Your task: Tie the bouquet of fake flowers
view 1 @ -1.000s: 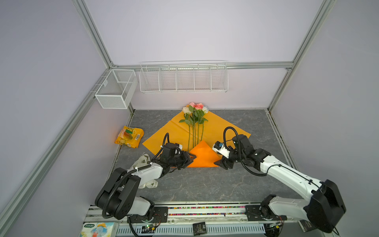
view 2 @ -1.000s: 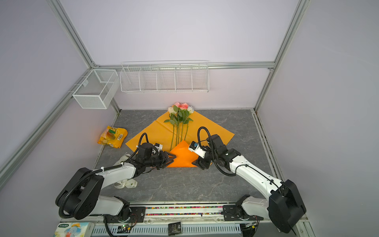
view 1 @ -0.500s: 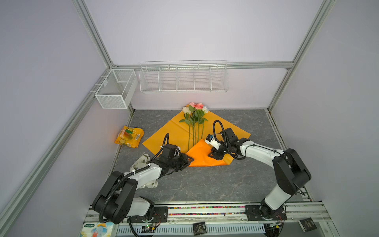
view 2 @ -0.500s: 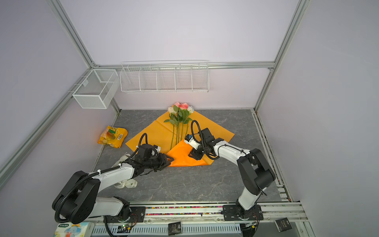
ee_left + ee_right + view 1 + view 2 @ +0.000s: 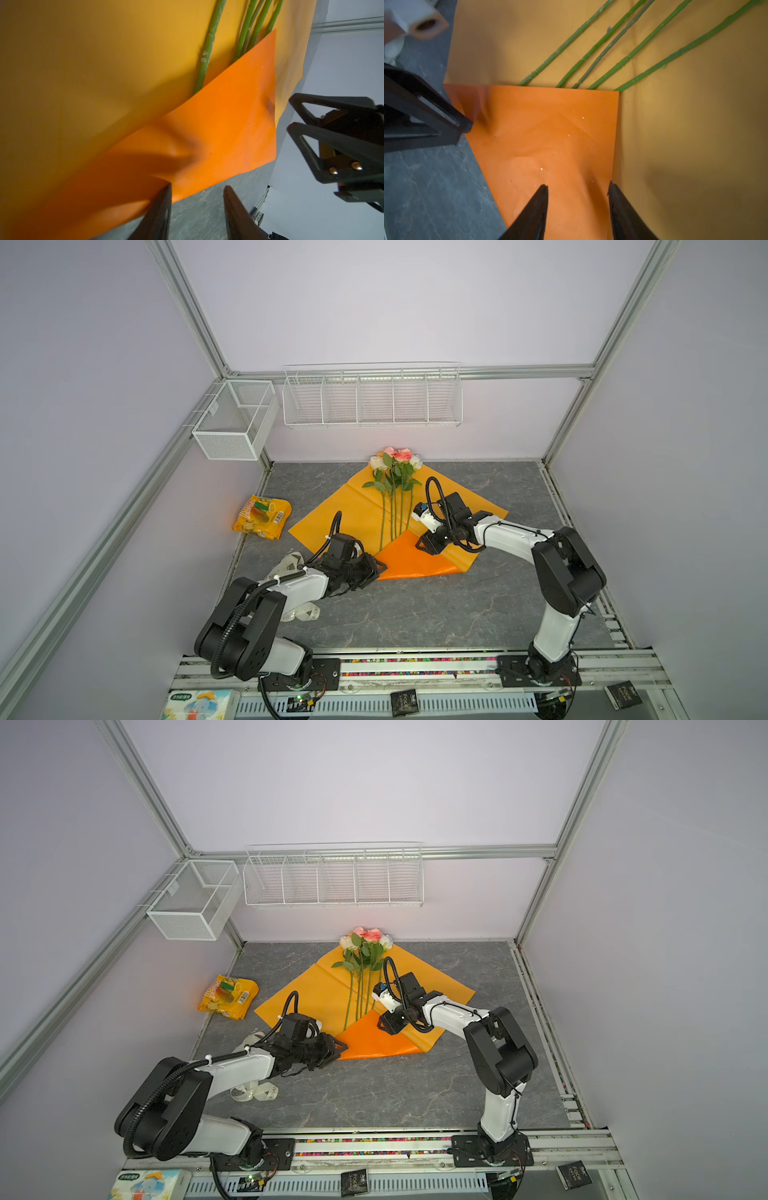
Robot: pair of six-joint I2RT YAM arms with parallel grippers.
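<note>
The bouquet of fake flowers (image 5: 392, 489) lies on the orange paper (image 5: 332, 518), heads at 12 o'clock, stem ends tucked under the folded flap (image 5: 409, 562) at 6 o'clock. Left gripper (image 5: 380, 570): jaws apart, one fingertip on the flap's 8 o'clock corner. Right gripper (image 5: 424, 549): jaws apart over the flap's 1 o'clock edge

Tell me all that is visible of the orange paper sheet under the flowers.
The orange paper is a thin, smooth square sheet lying flat on the grey table, one corner toward the back wall. Its upper face looks yellow-orange; the near corner is folded up as a deeper orange flap covering the ends of the green stems. The left gripper and right gripper are both open; the left appears to touch the flap, the right hovers just above it.
</note>
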